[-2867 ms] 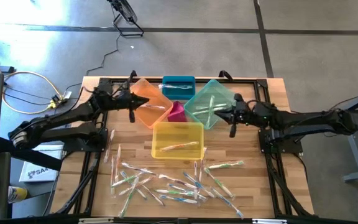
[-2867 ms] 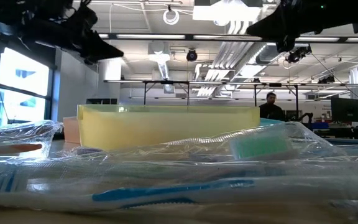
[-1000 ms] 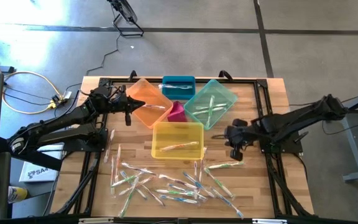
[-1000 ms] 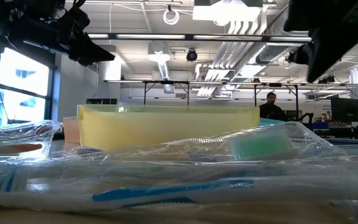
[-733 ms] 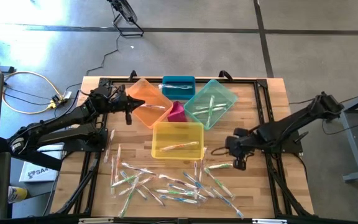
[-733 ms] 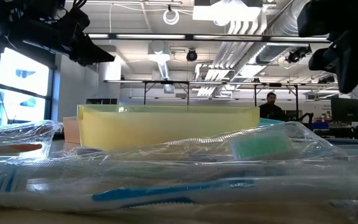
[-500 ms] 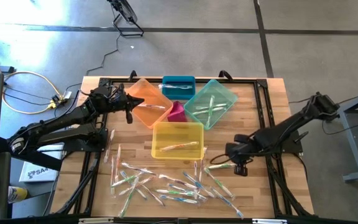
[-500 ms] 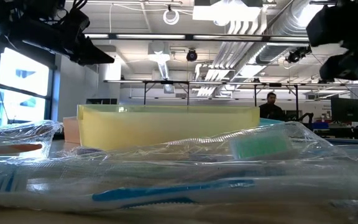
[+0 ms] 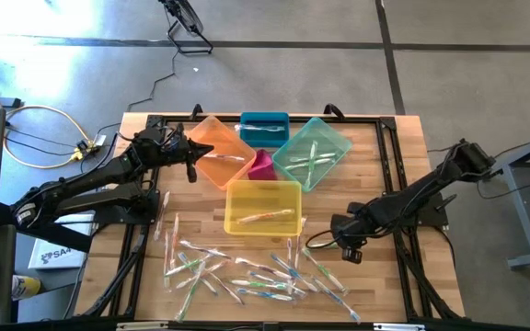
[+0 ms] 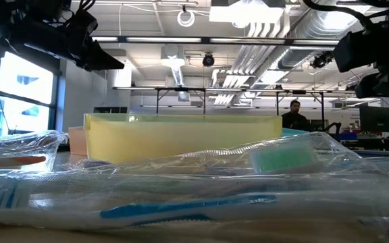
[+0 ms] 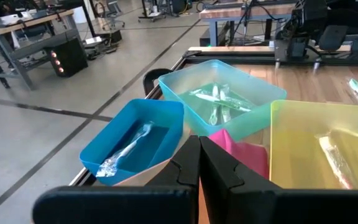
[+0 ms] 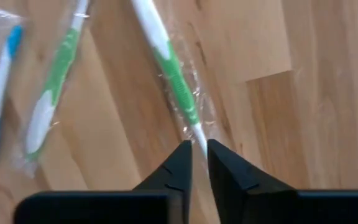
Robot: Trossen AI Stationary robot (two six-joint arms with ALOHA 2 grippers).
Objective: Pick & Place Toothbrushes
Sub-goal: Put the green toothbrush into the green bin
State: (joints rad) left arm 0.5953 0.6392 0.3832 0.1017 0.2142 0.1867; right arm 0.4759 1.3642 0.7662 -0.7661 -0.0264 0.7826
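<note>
Green-handled toothbrush (image 12: 174,81) lies near the counter's front right; the right gripper (image 12: 195,158) hovers above its thin white neck, fingers slightly apart. Slippery wrapper may slide free. Left gripper (image 11: 199,163), fingers together, waits by the bins.

A robotics lab or workshop in an open industrial hall. The wooden slatted bench (image 9: 375,285) stands on a grey concrete floor (image 9: 449,74) marked with dark lines. Beyond the left hand (image 11: 199,163), more metal-framed workbenches (image 11: 23,22) stand across the floor. In the level view, white ceiling ducts and pipes (image 10: 262,17) run under strip lights, and behind the right hand (image 10: 383,61) a person (image 10: 294,116) sits near a dark computer monitor (image 10: 377,119).
</note>
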